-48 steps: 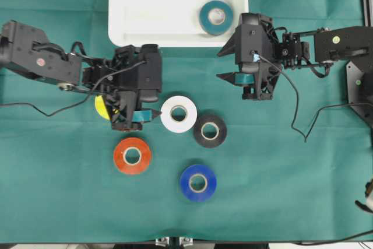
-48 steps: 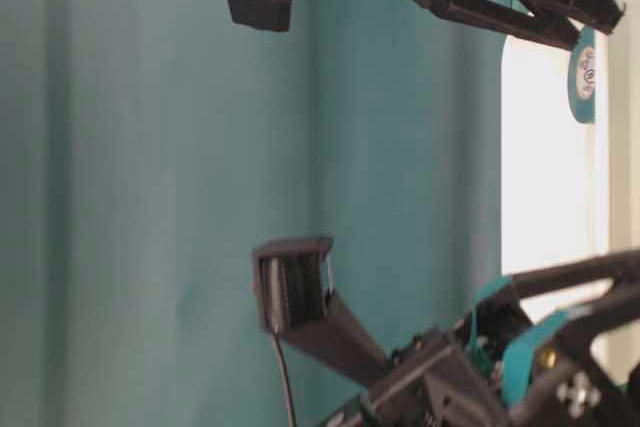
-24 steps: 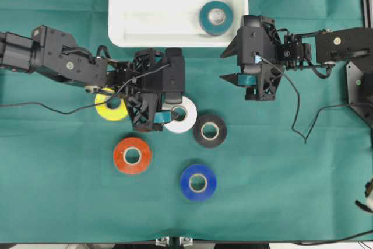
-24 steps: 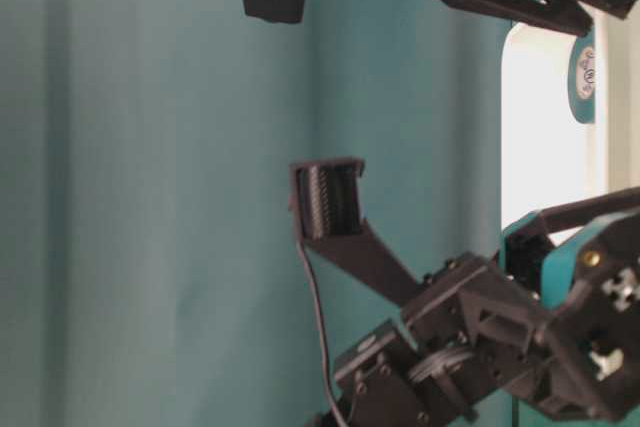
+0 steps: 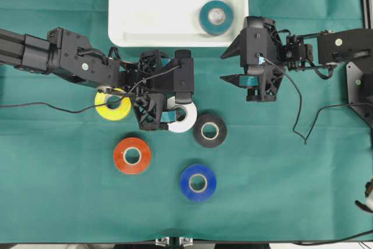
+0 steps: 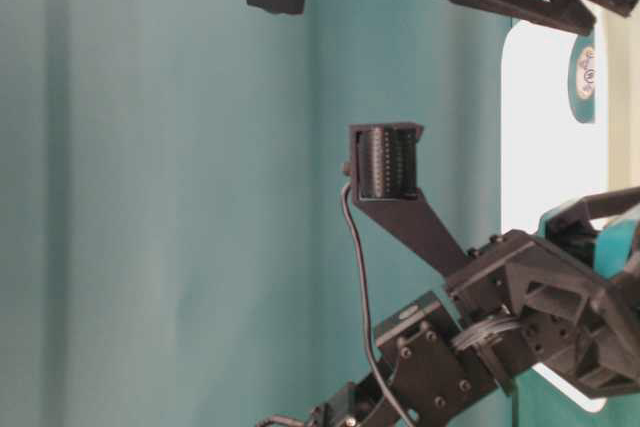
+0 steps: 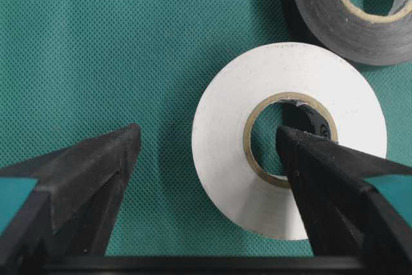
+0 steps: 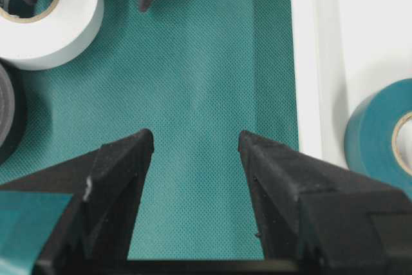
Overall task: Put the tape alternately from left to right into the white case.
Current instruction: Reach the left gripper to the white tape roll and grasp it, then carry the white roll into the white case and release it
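From above, the white case (image 5: 175, 10) sat at the far edge of the green bench (image 5: 280, 167). The teal roll (image 5: 216, 16) lay inside it, near its right end. The left gripper (image 5: 166, 115) was over the white roll (image 5: 185, 118), and its fingers were open and held nothing. The yellow roll (image 5: 113, 106) lay to the left of the white one, partly under the left arm. The black roll (image 5: 210, 130) lay just beside the white roll on its right. The orange-red roll (image 5: 132, 155) and the blue roll (image 5: 198, 182) lay nearer, apart from the others. The right gripper (image 5: 236, 65) was over bare cloth just near the case, with open, empty fingers.

The table-level view was turned on its side. It showed the white case (image 6: 550, 137) with the teal roll (image 6: 582, 75) in it, and black arm parts close to the camera. The fingers could not be read well there.

In the left wrist view, one finger (image 7: 309, 159) reached into the hole of the white roll (image 7: 225, 127), maybe touching its inner edge. The other finger stood out on the cloth, so the white wall was between them. The black roll (image 7: 322, 24) touched the white roll.

In the right wrist view, the open fingers (image 8: 122, 165) had only green cloth between them. The case rim (image 8: 309, 62) and the teal roll (image 8: 373, 133) were on the right.
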Available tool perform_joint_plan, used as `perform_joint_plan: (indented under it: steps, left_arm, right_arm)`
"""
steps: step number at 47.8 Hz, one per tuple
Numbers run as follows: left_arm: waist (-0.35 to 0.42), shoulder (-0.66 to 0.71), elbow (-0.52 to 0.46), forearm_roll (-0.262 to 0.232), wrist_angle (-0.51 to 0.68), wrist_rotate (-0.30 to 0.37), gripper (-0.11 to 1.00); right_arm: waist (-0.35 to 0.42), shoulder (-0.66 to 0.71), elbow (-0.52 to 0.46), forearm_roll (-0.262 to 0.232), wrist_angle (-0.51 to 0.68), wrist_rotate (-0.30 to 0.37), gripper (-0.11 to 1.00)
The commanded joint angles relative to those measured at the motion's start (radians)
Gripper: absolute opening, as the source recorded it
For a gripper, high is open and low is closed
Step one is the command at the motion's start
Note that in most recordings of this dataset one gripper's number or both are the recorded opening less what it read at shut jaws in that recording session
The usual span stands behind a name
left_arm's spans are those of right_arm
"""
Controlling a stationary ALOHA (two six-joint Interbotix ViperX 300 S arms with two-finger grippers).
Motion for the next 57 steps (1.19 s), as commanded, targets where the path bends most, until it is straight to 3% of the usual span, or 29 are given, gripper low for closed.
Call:
perform_joint_plan:
  steps: [1, 7, 15, 21, 39, 47, 57]
  left_arm:
    - [0.002, -0.021, -0.020, 0.000, -0.003, -0.002, 0.64]
    - [0.002, -0.021, -0.020, 0.000, 0.009, 0.000, 0.56]
    - [0.002, -0.025, -0.021, 0.002, 0.044, 0.000, 0.16]
    - [0.000, -0.031, -0.021, 0.000, 0.051, 0.000, -0.02]
    - [-0.005, -0.055, -0.034, 0.002, 0.055, 0.002, -0.02]
    - [-0.002, -0.095, -0.051, 0.006, 0.120, 0.011, -0.02]
    - [0.035, -0.140, -0.069, 0.006, 0.167, 0.074, -0.02]
  right_arm:
    - [0.002, -0.009, -0.008, -0.002, -0.009, -0.002, 0.66]
    - [0.002, -0.009, -0.008, -0.002, -0.011, -0.002, 0.66]
    - [0.002, -0.009, -0.006, -0.002, -0.011, -0.002, 0.66]
    - [0.002, -0.009, -0.008, -0.002, -0.011, -0.002, 0.66]
    - [0.002, -0.009, -0.006, -0.002, -0.009, -0.002, 0.66]
    - [0.002, -0.009, -0.008, -0.002, -0.009, 0.000, 0.66]
    - [0.002, -0.009, -0.008, -0.002, -0.011, 0.000, 0.66]
